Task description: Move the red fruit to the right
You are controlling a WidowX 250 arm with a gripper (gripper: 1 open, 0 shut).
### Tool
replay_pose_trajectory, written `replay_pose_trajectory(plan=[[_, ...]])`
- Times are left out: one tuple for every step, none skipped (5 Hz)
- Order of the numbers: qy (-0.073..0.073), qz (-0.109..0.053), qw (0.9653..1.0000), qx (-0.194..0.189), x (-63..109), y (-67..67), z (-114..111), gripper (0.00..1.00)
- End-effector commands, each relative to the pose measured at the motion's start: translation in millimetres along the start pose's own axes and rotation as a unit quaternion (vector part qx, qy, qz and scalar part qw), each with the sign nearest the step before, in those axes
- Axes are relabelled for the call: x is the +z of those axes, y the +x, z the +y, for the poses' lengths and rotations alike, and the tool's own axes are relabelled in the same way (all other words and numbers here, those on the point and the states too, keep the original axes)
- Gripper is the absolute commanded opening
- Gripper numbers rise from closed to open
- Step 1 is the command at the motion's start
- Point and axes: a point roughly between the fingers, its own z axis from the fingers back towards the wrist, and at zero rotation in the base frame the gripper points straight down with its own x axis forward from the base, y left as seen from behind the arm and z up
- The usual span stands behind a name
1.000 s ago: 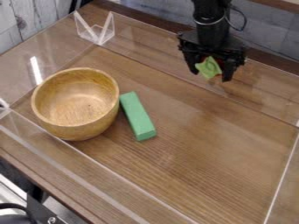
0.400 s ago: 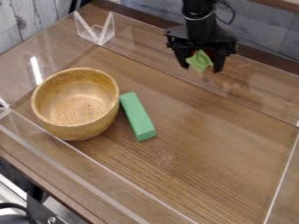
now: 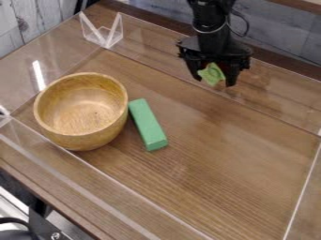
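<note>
My black gripper hangs over the back middle of the wooden table, fingers pointing down. It is shut on the small red fruit. Mostly the fruit's light-green leafy top shows between the fingers, with only a sliver of red at its right side. The fruit sits at or just above the table surface; I cannot tell whether it touches.
A wooden bowl stands at the left. A long green rectangular block lies just right of it. Clear acrylic walls ring the table, and a clear plastic stand sits at the back left.
The gripper, with the fruit in it, has moved a little to the left. The bowl and green block have not moved.
</note>
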Motion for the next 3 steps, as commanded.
replay_pose_trajectory(plan=[[0.002,-0.020,0.9993,0.030,27.5,-5.4,-0.9,0.00],[0.000,-0.017,0.9985,0.052,45.0,-15.6,-5.2,0.00],[0.000,-0.004,0.9984,0.057,54.9,-37.0,-12.1,0.00]])
